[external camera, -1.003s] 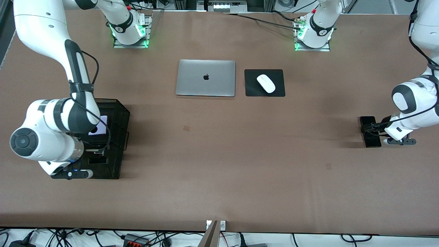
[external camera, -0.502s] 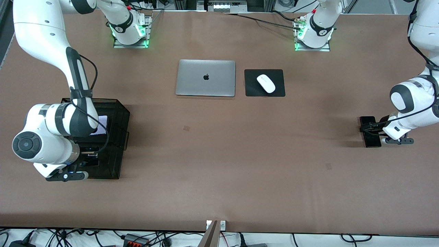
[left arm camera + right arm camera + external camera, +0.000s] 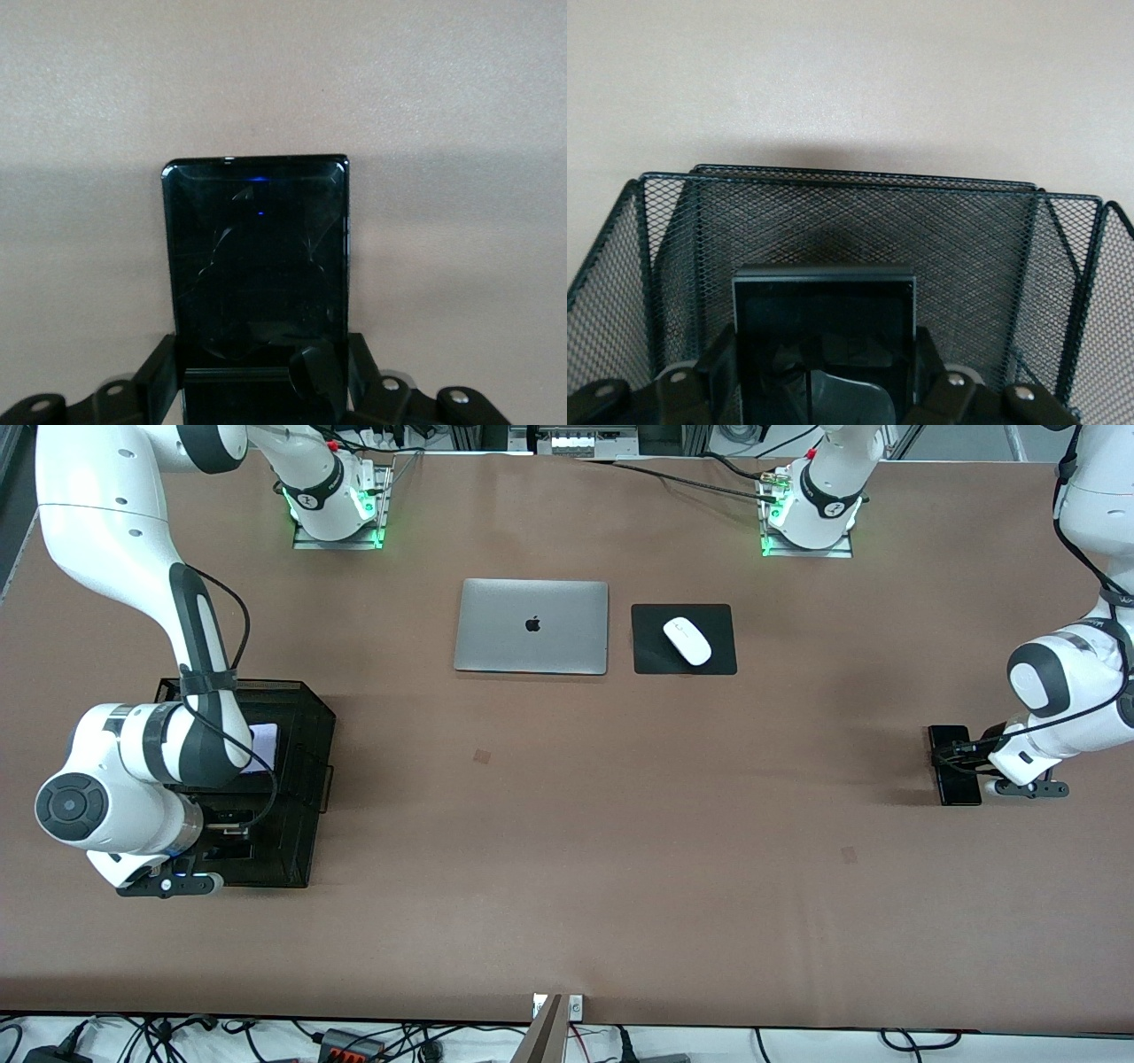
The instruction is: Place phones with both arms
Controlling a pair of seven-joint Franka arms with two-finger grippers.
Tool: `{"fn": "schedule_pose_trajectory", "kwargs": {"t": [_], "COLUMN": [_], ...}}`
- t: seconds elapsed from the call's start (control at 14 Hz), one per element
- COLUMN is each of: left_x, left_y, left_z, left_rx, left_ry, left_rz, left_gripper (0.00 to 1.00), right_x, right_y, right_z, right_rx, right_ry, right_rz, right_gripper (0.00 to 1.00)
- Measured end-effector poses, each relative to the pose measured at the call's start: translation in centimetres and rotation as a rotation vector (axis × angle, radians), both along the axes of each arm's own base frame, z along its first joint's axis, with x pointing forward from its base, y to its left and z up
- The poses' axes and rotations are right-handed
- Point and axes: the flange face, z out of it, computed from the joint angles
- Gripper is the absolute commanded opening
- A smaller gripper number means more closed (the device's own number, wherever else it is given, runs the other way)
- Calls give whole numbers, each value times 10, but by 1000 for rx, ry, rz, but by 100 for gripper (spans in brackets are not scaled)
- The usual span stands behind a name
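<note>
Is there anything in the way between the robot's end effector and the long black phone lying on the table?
No, nothing visible. The left end effector is already shut on the long black phone, which lies on the brown table toward the left arm's end. No other thing shows beside it.

Black phones (image 3: pixel 257 257) (image 3: pixel 824 328), lilac-white phone (image 3: pixel 263 746) in basket (image 3: pixel 306 797).

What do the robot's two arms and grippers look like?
Both arms, the left arm and the right arm, are big, rounded and white, with dark grey bands at the joints and thin black cables looping along them. Each ends in a black two-finger gripper: the left gripper and the right gripper. Green lights glow at their bases.
</note>
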Motion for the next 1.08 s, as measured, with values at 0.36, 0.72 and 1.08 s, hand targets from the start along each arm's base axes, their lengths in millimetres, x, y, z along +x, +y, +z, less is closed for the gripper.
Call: {"fn": "schedule_pose_trajectory", "kwargs": {"t": [0.36, 0.72, 1.08], "left_x": [2, 38, 62], "left_y": [-13, -137, -314], "left_z": [3, 46, 105], "left_rx": [-32, -118, -172], "left_ry": [36, 105, 197], "left_rz": [18, 50, 286], "left_gripper": [53, 53, 53], "right_x": [-4, -2, -10], "right_y": [-6, 1, 3], "right_z": [-15, -2, 69], "right_rx": [1, 6, 15], "right_ry": [-8, -25, -26], "right_rz": [-4, 4, -4], "right_gripper": [100, 100, 100]}}
